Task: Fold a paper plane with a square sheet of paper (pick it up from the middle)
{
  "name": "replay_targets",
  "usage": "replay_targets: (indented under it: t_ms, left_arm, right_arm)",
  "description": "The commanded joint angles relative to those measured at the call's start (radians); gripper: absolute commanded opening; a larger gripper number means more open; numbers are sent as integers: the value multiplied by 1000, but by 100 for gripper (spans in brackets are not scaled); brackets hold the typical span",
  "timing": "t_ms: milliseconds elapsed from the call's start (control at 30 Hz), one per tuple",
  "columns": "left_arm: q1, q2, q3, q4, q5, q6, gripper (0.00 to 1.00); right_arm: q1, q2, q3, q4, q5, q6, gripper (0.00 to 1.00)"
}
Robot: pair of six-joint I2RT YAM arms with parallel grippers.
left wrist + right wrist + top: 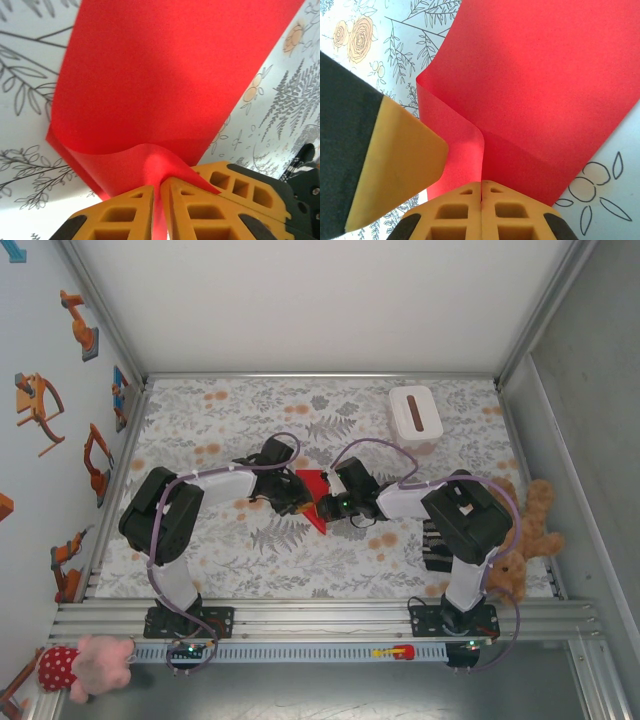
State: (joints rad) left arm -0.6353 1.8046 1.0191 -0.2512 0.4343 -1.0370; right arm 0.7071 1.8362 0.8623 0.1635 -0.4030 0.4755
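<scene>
at the middle of the table (200, 420), red paper (312, 485), left gripper (160, 186) nipping its curled edge, right gripper (481, 184) clamped on a fold, white box (415, 415) at 2 o'clock, stuffed bear (527, 535) at 3 o'clock, paper's outline largely hidden by grippers from above

The overhead view is bright and even, sharp across the whole table (230, 410), with only faint, soft shadows lying close around the red sheet of paper (312, 495). In both wrist views the sheet glows a saturated red, paler where light catches its curl and darker just under that curl (no hard glare anywhere). The orange fingers (130, 215) in front of the sheet look soft and slightly out of focus.
</scene>
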Motion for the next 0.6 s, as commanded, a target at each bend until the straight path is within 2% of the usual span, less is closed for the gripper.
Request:
replay_targets:
  t_ms: [0, 567]
  left_arm:
    - [-3, 15, 12, -58, -12, 27, 16]
    - [-4, 15, 13, -82, -24, 40, 16]
  right_arm:
    - [-8, 40, 4, -67, 43, 10, 0]
    - [-8, 47, 7, -73, 39, 13, 0]
